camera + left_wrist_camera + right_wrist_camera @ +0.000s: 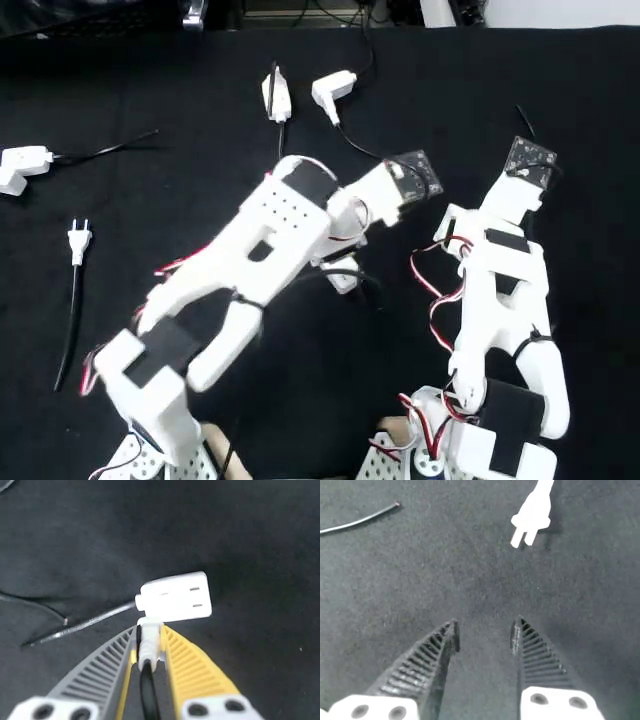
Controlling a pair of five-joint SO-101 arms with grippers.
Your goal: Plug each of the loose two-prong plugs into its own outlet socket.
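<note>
One plug (148, 650) is clenched in the left pincer (150, 630), its nose at the white socket block (175, 597) (whether the prongs are in, I cannot tell). The right pincer (482, 632) hangs released above the black cloth (395, 570), near a second plug (532, 515). Farther off, another plug (78, 240) and a spare socket (22, 165) lie well apart, so most of the job looks undone.

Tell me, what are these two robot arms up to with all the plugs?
The left claw is shut on a plug at a white socket, which shows two empty slots; whether the plug's prongs are in, I cannot tell. The right claw is open and holds nothing; a white two-prong plug lies on the black table ahead of it.
</note>
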